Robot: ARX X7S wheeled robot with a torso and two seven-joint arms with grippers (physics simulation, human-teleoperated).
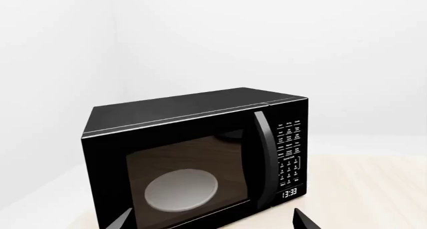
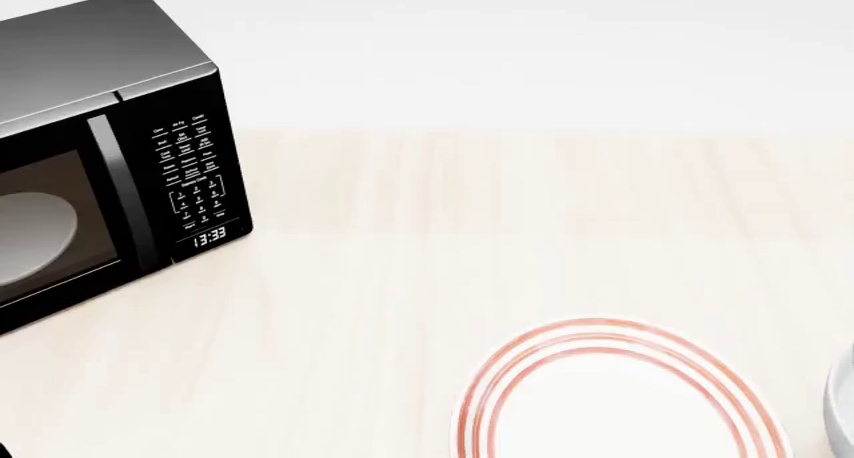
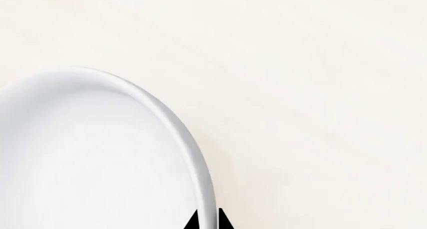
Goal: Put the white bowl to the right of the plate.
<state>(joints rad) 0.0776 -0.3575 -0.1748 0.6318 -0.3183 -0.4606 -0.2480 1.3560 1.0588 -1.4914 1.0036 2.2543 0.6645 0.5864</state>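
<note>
The white bowl (image 3: 87, 154) takes up the lower left of the right wrist view, resting on the pale wooden table. My right gripper (image 3: 208, 220) is shut on its rim, with one black fingertip inside the bowl and one outside. In the head view only a sliver of the bowl (image 2: 843, 408) shows at the right edge, just right of the red-ringed plate (image 2: 614, 403), which lies at the bottom and is partly cut off. My left gripper (image 1: 213, 221) is open and empty, its fingertips wide apart in front of the microwave. Only a black bit of my left gripper shows in the head view, at the bottom left corner.
A black microwave (image 2: 107, 158) with its door shut stands at the table's far left; its pale turntable disc (image 1: 181, 190) shows through the glass in the left wrist view. A white wall runs behind the table (image 2: 467, 228).
</note>
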